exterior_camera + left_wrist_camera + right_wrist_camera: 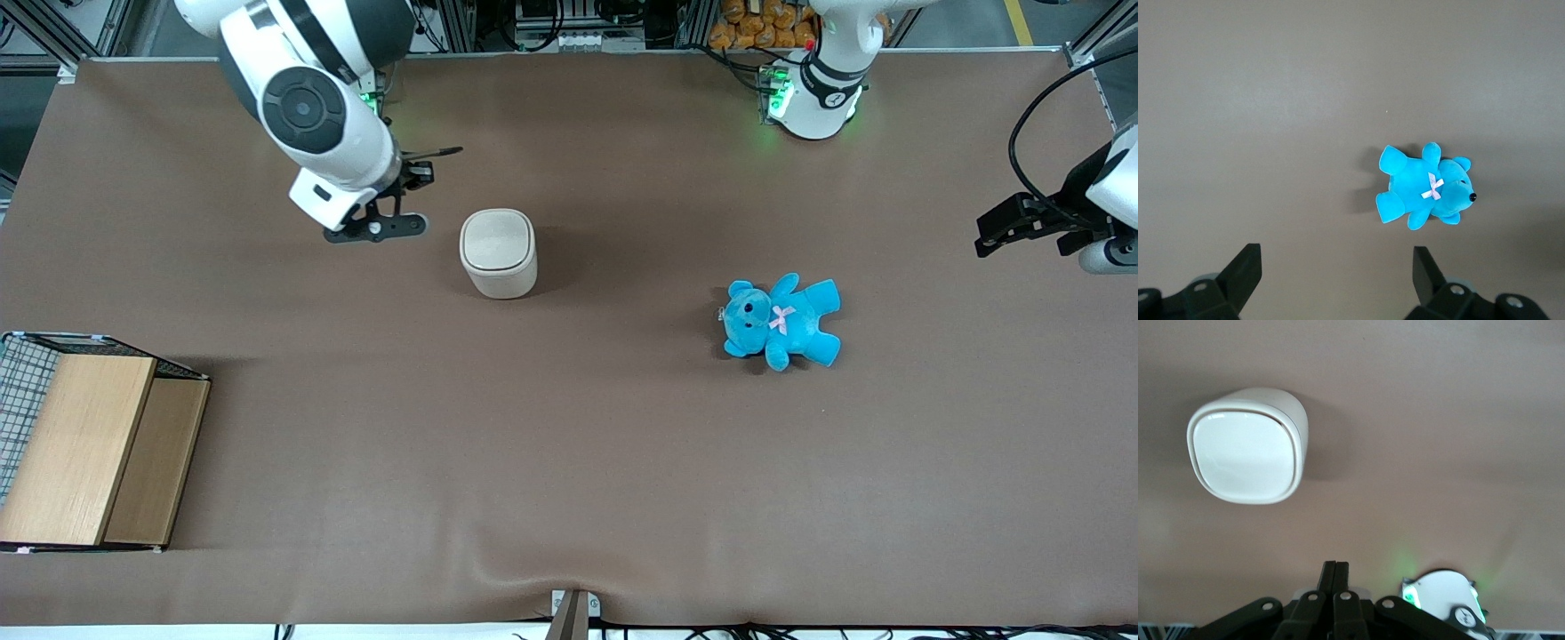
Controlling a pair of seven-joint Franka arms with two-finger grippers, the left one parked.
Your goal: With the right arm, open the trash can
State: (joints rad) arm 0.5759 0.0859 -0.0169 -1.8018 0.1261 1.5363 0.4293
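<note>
The trash can [498, 252] is a small cream-white bin with a rounded-square flap lid. It stands upright on the brown table with the lid down, and it also shows in the right wrist view [1248, 447]. The right arm [307, 107] reaches over the table. Its black gripper [418, 173] hangs above the table beside the trash can, toward the working arm's end, and does not touch it. In the right wrist view the gripper [1335, 570] has its two fingers pressed together and holds nothing.
A blue teddy [781, 320] lies on the table toward the parked arm's end and shows in the left wrist view [1425, 193]. A wooden box with wire mesh [84, 444] stands at the working arm's end, nearer the front camera. The working arm's base [1445, 597] glows green.
</note>
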